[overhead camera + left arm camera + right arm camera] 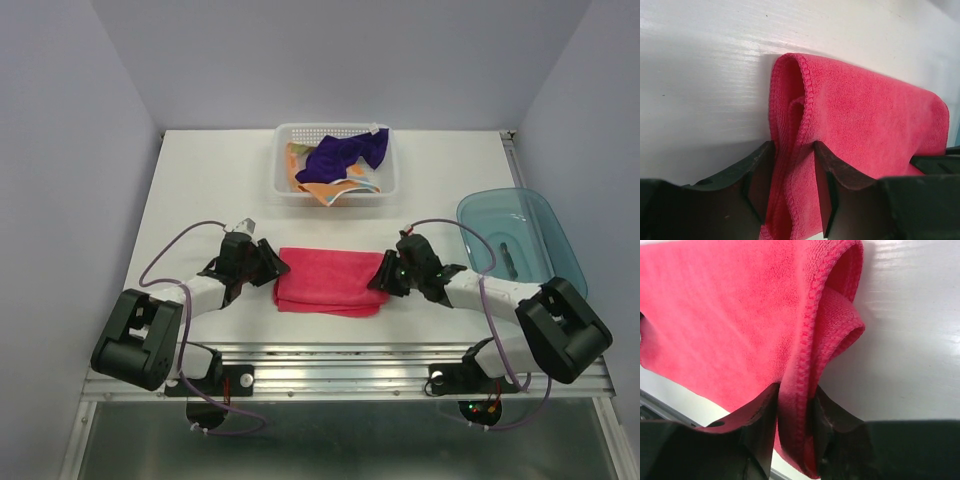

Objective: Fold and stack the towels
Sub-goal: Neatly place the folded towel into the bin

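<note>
A hot pink towel (330, 280) lies folded into a rectangle on the white table between the two arms. My left gripper (272, 268) sits at the towel's left end, its jaws part open around the doubled hem (790, 120) of the pink towel (865, 115); in the wrist view the left gripper (793, 150) has cloth filling its gap. At the right end my right gripper (383, 275) pinches the folded hem; the right gripper (796, 392) is still closing on the pink towel (730, 315). A dark purple towel (345, 155) and an orange dotted towel (325, 190) lie crumpled in the basket.
The white perforated basket (283, 190) stands at the back centre of the table. A translucent teal tray (470, 225) sits at the right, just beyond the right arm. The metal rail of the table's front edge (340, 355) runs close in front of the pink towel.
</note>
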`<act>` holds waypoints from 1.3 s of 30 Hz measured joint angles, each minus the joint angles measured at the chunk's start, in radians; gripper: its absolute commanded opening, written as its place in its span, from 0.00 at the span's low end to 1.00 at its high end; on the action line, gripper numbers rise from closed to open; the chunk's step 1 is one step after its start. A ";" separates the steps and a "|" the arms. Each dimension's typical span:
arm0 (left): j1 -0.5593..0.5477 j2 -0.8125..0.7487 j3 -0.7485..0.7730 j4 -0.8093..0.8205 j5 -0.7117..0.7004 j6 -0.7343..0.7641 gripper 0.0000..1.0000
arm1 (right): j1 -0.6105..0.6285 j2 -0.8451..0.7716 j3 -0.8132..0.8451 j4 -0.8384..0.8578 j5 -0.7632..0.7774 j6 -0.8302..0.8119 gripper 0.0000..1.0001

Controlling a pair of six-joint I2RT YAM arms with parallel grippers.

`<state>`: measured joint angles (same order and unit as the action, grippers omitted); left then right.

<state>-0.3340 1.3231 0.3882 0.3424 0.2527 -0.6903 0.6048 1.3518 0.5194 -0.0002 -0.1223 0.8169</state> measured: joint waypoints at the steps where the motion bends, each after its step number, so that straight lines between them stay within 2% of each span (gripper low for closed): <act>1: 0.000 0.000 0.000 0.000 0.000 0.000 0.49 | 0.000 0.002 -0.002 0.008 0.005 0.006 0.23; 3: 0.000 0.001 0.000 0.002 0.000 0.000 0.49 | 0.001 0.005 -0.012 0.035 0.011 0.020 0.14; 4: 0.000 0.002 0.000 0.003 0.000 0.000 0.50 | 0.001 0.008 -0.016 0.043 0.012 0.027 0.05; 5: 0.000 0.002 0.000 0.003 0.000 0.000 0.50 | 0.003 0.011 -0.019 0.054 0.014 0.029 0.01; 8: 0.000 0.002 0.000 0.006 0.000 -0.001 0.52 | 0.005 0.016 -0.019 0.072 0.022 0.014 0.01; 11: 0.000 0.000 0.000 0.007 0.001 -0.002 0.58 | 0.006 0.015 -0.019 0.071 0.040 -0.019 0.01; 15: 0.000 -0.021 0.000 -0.008 -0.003 0.000 0.68 | 0.006 -0.030 0.012 -0.018 0.133 -0.089 0.01; 16: 0.000 -0.032 0.000 -0.014 -0.006 0.002 0.76 | 0.006 -0.047 0.045 -0.077 0.182 -0.119 0.01; 21: 0.000 -0.087 0.001 -0.050 -0.024 0.005 0.92 | 0.006 -0.102 0.205 -0.245 0.395 -0.210 0.01; 24: 0.000 -0.115 0.011 -0.072 -0.032 0.011 0.98 | 0.006 -0.139 0.279 -0.333 0.520 -0.246 0.01; 28: 0.000 -0.136 0.034 -0.085 -0.042 0.016 0.99 | -0.008 -0.141 0.386 -0.432 0.629 -0.280 0.01; 33: 0.000 -0.145 0.039 -0.095 -0.047 0.021 0.99 | -0.050 -0.139 0.483 -0.479 0.683 -0.325 0.01; 39: 0.000 -0.145 0.039 -0.105 -0.046 0.021 0.99 | -0.154 -0.130 0.443 -0.487 0.643 -0.340 0.01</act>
<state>-0.3344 1.1786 0.4271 0.2379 0.2070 -0.6693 0.4507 1.2217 0.9623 -0.4870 0.5209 0.4774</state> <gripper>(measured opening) 0.986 0.060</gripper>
